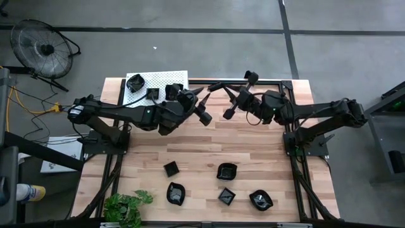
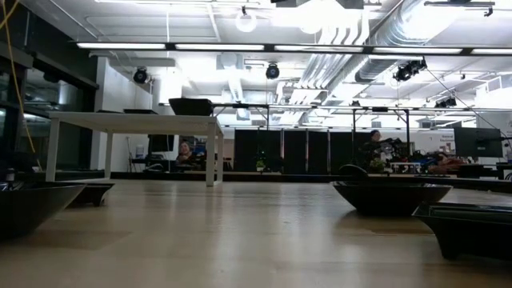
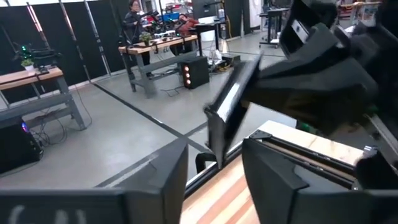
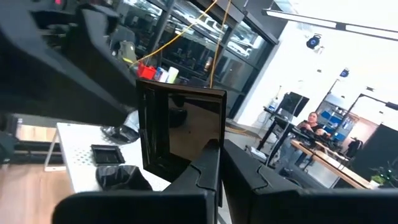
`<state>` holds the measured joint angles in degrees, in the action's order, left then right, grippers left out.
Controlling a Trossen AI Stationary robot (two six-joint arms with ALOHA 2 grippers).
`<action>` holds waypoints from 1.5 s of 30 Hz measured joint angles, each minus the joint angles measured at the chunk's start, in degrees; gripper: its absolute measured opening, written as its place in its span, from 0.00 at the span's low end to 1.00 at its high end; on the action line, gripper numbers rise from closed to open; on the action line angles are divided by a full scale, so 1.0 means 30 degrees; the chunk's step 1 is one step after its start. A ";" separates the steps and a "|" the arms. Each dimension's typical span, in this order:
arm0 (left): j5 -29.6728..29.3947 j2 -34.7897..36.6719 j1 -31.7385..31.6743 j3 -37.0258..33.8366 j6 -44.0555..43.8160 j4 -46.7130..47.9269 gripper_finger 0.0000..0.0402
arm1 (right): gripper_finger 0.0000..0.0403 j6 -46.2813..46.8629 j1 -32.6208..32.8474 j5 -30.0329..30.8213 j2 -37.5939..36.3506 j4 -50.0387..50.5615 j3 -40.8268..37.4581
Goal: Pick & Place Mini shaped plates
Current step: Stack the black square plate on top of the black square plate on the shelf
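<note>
Currently at handover: right gripper (image 4: 219, 163) clamps a glossy black square mini plate (image 4: 181, 129) beside the white perforated metal shelf (image 1: 140, 96), left gripper (image 3: 214, 177) spread to receive it next.

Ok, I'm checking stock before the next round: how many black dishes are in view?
9. Five dishes on the open table, three on the white shelf, one in the right claw. The left arm may hide more.

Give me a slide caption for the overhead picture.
Two robot arms meet over the wooden table; the right gripper holds up a small black plate near the left gripper.
</note>
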<state>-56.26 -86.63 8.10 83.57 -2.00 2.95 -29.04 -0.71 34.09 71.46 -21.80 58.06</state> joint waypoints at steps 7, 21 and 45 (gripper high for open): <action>0.0063 0.0000 0.0000 0.0000 -0.0007 0.0019 0.28 | 0.01 0.0000 -0.0153 -0.1019 0.0000 -0.0143 0.0000; 0.0795 0.0006 -0.0458 0.0000 -0.0437 0.0019 0.28 | 0.01 0.0000 -0.0153 -0.1464 0.0015 -0.0401 -0.0007; 0.0519 0.0022 -0.0452 0.0000 -0.0933 0.0029 0.17 | 0.01 -0.1137 -0.0153 -0.0955 0.0015 -0.0701 -0.0015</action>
<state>-54.70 -86.56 6.74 83.57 -4.80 3.04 -32.45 -1.17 31.22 71.50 -23.90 58.02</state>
